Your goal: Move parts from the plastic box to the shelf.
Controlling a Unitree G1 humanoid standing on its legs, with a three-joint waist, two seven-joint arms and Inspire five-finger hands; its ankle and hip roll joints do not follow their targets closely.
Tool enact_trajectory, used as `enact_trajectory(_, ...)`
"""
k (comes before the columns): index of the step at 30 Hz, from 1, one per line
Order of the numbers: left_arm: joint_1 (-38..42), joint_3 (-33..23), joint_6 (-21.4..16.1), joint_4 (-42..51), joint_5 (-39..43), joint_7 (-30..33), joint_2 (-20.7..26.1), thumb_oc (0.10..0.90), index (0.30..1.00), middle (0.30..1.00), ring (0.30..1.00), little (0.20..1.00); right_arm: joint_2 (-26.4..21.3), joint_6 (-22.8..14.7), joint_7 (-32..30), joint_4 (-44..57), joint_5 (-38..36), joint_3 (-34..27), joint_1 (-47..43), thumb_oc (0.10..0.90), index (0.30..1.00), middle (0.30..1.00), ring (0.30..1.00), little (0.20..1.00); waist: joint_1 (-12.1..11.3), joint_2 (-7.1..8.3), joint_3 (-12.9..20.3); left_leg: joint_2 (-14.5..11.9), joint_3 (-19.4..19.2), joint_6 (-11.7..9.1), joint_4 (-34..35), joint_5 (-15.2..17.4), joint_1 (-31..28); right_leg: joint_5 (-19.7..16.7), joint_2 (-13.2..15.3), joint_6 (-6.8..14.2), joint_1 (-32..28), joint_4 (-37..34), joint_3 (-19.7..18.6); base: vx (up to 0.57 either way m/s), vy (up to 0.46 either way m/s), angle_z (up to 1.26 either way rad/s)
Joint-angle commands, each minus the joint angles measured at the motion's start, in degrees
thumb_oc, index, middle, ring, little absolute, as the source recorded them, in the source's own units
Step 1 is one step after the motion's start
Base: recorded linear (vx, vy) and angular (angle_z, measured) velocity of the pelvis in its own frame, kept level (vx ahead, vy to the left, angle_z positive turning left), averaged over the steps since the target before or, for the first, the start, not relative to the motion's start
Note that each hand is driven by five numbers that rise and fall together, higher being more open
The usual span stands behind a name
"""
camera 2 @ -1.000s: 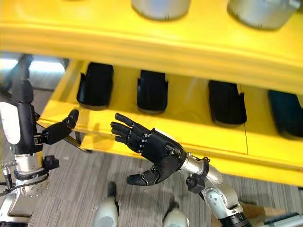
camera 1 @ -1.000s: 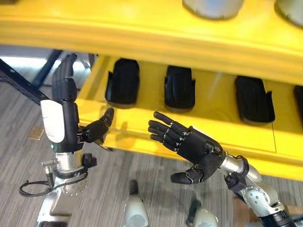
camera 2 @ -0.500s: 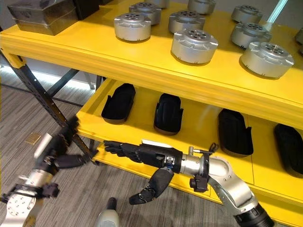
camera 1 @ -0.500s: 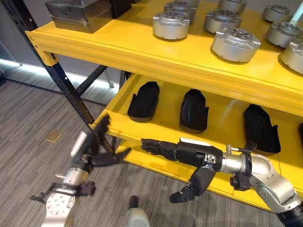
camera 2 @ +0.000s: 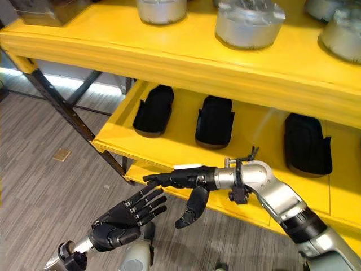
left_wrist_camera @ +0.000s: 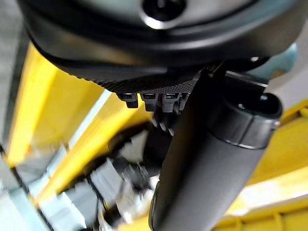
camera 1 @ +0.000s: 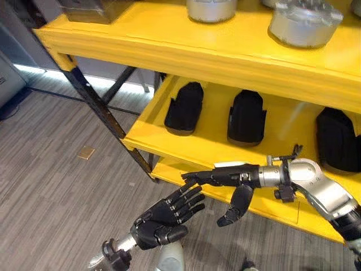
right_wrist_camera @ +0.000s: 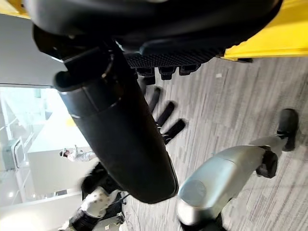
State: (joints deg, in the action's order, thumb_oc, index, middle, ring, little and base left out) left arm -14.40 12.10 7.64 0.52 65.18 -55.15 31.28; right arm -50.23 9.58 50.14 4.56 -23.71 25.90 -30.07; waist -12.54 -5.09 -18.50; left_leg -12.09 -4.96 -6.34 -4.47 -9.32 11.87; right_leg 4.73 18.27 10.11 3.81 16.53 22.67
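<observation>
Grey carpet floor (camera 1: 51, 186) runs under the yellow shelf (camera 1: 169, 53), whose upper level carries round silver motor parts (camera 1: 304, 22) and a dark metal block (camera 1: 90, 8). On the lower level black moulded parts (camera 1: 185, 107) sit in a row, well apart from each other. I see no plastic box here, so I cannot tell where the remaining parts are.

Compared with a moment ago, my head camera has swung, so the whole scene sits differently. The left robot hand (camera 1: 163, 217) has really moved, though: it has dropped from beside the shelf post to about level with the right hand, fingers spread and empty. The right robot hand (camera 1: 225, 178) stays stretched flat along the lower shelf's near edge, fingers straight, thumb hanging down, holding nothing.

I judge both hands are free, so a placement looks finished and I should turn back for the next part.
</observation>
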Motion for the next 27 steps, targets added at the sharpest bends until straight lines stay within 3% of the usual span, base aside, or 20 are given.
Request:
enact_trajectory(1, 1.53, -2.24, -4.82, 6.8, 7.19, -3.29, 2.23, 0.9, 1.0, 1.0, 1.0, 1.0, 0.36, -5.87, -4.87, 1.82, -3.57, -2.94, -10.78, 0.9, 1.0, 1.0, 1.0, 1.0, -0.95, 2.18, -2.76, -1.67, 0.48, -0.56, -2.89, 4.02, -1.84, 0.82, -1.81, -3.01, -1.0, 0.33, -2.44, -0.09, -0.022, 0.06)
enact_trajectory(4, 1.9, -3.66, -5.79, 7.5, 6.68, -3.41, 2.18, 0.9, 1.0, 1.0, 1.0, 1.0, 1.12, -7.05, -6.38, 1.57, -3.59, -4.54, -10.2, 0.9, 1.0, 1.0, 1.0, 1.0, -1.11, 2.07, -3.56, -1.48, 0.35, -0.19, -3.13, 4.03, -1.29, 0.77, -1.73, -3.04, -0.52, 0.66, -2.4, -0.04, -0.015, 0.01)
enact_trajectory(7, 1.98, -5.01, -9.56, 8.47, 7.87, -3.88, 2.35, 0.9, 1.0, 1.0, 1.0, 1.0, 2.19, -8.53, -8.13, 1.57, -6.51, -6.24, -9.61, 0.9, 1.0, 1.0, 1.0, 1.0, -0.63, 1.67, -4.25, -1.63, -2.03, 0.12, -4.1, 4.37, -1.17, 0.43, -1.45, -3.19, -1.02, 0.04, -1.67, -0.04, 0.062, 0.04)
enact_trajectory(13, 4.58, -5.74, -7.74, 9.9, 6.89, -4.86, 1.56, 0.9, 1.0, 1.0, 1.0, 1.0, 7.49, -6.67, -6.91, 4.46, -5.54, -8.13, -6.44, 0.9, 1.0, 1.0, 1.0, 1.0, 1.01, 2.36, -3.98, 0.08, -6.7, 1.61, -8.4, 7.58, -1.47, -1.39, 1.08, -1.78, -2.83, -1.98, -1.98, 0.01, 0.19, -0.03)
enact_trajectory(16, 6.77, -5.31, -4.98, 10.8, 7.02, -4.58, 2.57, 0.9, 1.0, 1.0, 1.0, 1.0, 10.43, -6.36, -7.14, 6.46, -3.19, -8.1, -3.67, 0.9, 1.0, 1.0, 1.0, 1.0, 1.91, 3.29, -3.28, 1.34, -8.93, 3.34, -12.06, 10.56, -1.93, -5.73, 4.42, -1.29, -4.46, -4.24, -3.02, 0.05, 0.145, -0.12)
enact_trajectory(18, 8.3, -4.43, -5.86, 10.85, 4.95, -1.78, 2.6, 0.9, 1.0, 1.0, 1.0, 1.0, 13.38, -5.31, -7.15, 7.09, -2.25, -7.74, -2.55, 0.9, 1.0, 1.0, 1.0, 1.0, 2.69, 3.57, -2.94, 1.21, -11.58, 4.41, -12.8, 12.64, -4.24, -7.98, 5.96, -1.57, -2.66, -1.69, -2.58, 0.09, 0.159, -0.24)
enact_trajectory(19, 8.5, -4.29, -6.92, 10.98, 4.11, 0.36, 2.42, 0.9, 1.0, 1.0, 1.0, 1.0, 14.58, -4.88, -6.82, 7.03, -2.18, -7.23, -2.77, 0.9, 1.0, 1.0, 1.0, 1.0, 2.86, 3.49, -2.91, 0.47, -13.33, 4.72, -12.35, 13.11, -5.6, -7.34, 5.62, -1.78, -1.41, 1.11, -1.49, 0.16, 0.203, -0.46)
enact_trajectory(21, 8.17, -4.71, -6.35, 10.66, 5.74, 2.12, 2.1, 0.9, 1.0, 1.0, 1.0, 1.0, 15.35, -3.49, -7.41, 8.13, -2.79, -5.51, -2.83, 0.9, 1.0, 1.0, 1.0, 1.0, 3.14, 3.51, -2.33, 0.2, -14.18, 4.82, -10.95, 13.69, -7.86, -1.24, 1.46, -2.06, -0.97, 5.95, -0.16, 0.13, 0.107, -0.6)
enact_trajectory(23, 8.11, -4.58, -5.1, 10.45, 6.33, 1.84, 1.87, 0.9, 1.0, 1.0, 1.0, 1.0, 15.22, -3.1, -7.79, 8.78, -3.11, -4.94, -2.23, 0.9, 1.0, 1.0, 1.0, 1.0, 3.36, 3.79, -2.06, 0.84, -13.78, 5.07, -10.13, 13.75, -8.33, 0.49, -1.16, -2.96, -0.84, 6.22, -0.01, 0.09, 0.0, -0.72)
enact_trajectory(24, 7.52, -3.82, -1.93, 10.81, 6.63, 0.17, 1.0, 0.9, 1.0, 1.0, 1.0, 1.0, 13.79, -1.05, -9.06, 11.84, -5.02, -4.71, -0.63, 0.9, 1.0, 1.0, 1.0, 1.0, 3.86, 4.36, -1.27, 2.89, -13.42, 5.45, -6.75, 12.14, -9.27, 2.2, -8.53, -6.26, 0.04, 5.3, 0.77, 0.12, -0.059, -0.53)
enact_trajectory(27, 6.44, -3.04, -0.96, 10.56, 6.02, 0.48, 0.9, 0.9, 1.0, 1.0, 1.0, 1.0, 12.56, -0.78, -10.48, 11.57, -7.15, -4.57, -0.56, 0.9, 1.0, 1.0, 1.0, 1.0, 3.73, 4.71, -0.6, 4.32, -12.83, 5.54, -4.29, 11.49, -9.98, 1.99, -10.49, -7.16, -0.31, 3.76, 1.43, 0.09, -0.135, 0.1)
